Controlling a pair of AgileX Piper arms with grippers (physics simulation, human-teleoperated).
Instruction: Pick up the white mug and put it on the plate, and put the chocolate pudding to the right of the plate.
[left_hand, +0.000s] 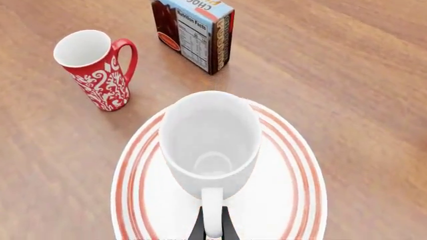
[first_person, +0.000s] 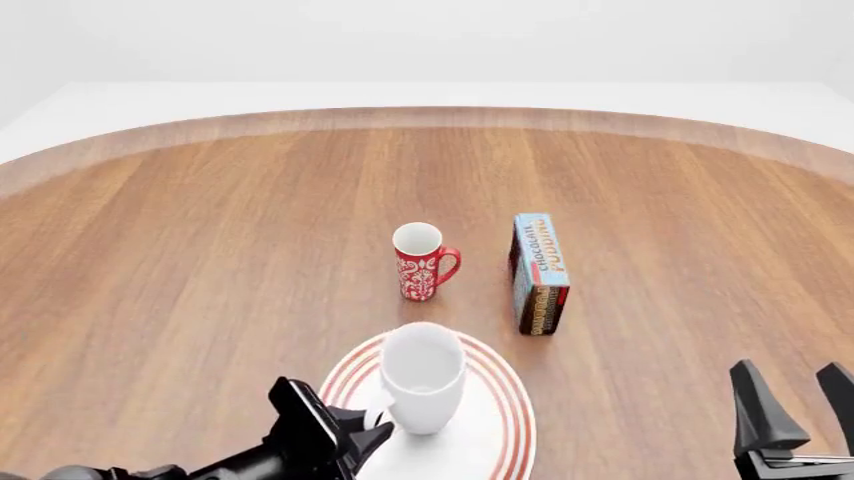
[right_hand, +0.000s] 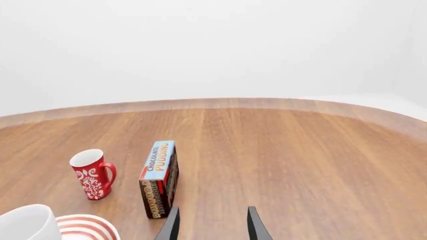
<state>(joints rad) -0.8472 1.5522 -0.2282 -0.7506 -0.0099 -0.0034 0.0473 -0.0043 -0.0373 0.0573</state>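
The white mug stands upright over the plate, its handle toward me. I cannot tell whether its base touches the plate. My left gripper is shut on the mug's handle, seen from the front at the bottom left. The chocolate pudding stands on its long edge on the wood, beyond the plate's right side. My right gripper hangs open and empty at the near right; in its wrist view the pudding lies ahead to the left.
A red mug with white pattern stands just beyond the plate, left of the pudding box, handle toward the box. The round wooden table stretches to a curved far edge.
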